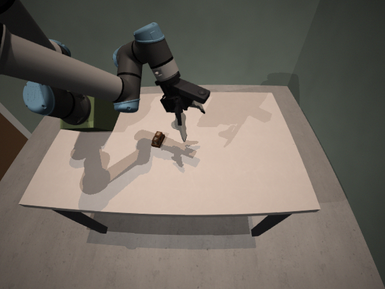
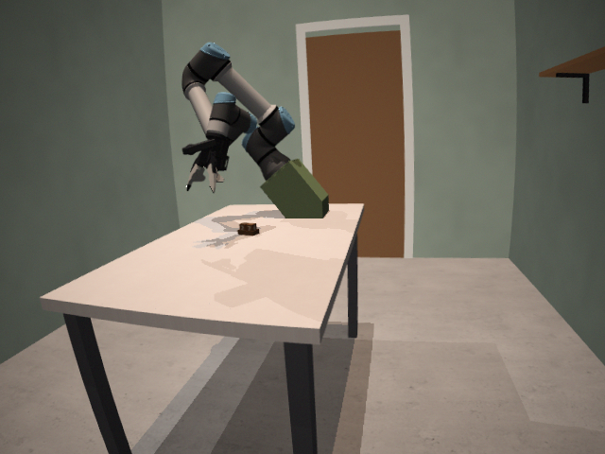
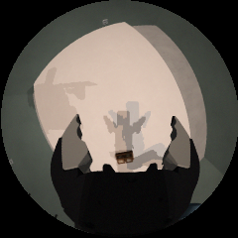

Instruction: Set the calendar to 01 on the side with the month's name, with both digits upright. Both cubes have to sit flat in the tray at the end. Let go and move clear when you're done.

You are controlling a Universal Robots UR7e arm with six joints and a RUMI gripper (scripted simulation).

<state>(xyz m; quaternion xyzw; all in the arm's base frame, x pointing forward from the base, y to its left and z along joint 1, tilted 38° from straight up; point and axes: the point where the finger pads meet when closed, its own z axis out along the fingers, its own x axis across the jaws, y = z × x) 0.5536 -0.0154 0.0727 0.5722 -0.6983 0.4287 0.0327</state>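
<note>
The black two-jaw tool point(image 1: 192, 124) hangs in the air with its jaws spread wide and nothing between them, its pale tapered fingertips pointing down toward the tabletop. In the exterior view the tool point(image 2: 199, 185) sits well above the surface, apart from everything on it. In the wrist view the two fingers frame the scene, and the small brown wooden calendar block set point(image 3: 124, 157) shows low between them, near the tool's dark body, lying on the surface far below.

The calendar block set point(image 1: 157, 138) rests on the pale pinkish rectangular tabletop point(image 1: 248, 174), just to one side of the spot beneath the tool and inside the arm's shadow. From the exterior view it point(image 2: 248, 228) is a dark brown tray with two lighter cubes seated in it; the digits are too small to read.

Behind the calendar, the grey and blue jointed arm point(image 1: 62, 71) rises from an olive-green box-shaped base point(image 2: 298, 193) set at the tabletop's far edge. Beyond that base, a brown door point(image 2: 356, 147) with a white frame stands in the green wall, and a brown wall shelf point(image 2: 577, 65) juts out farther along.
</note>
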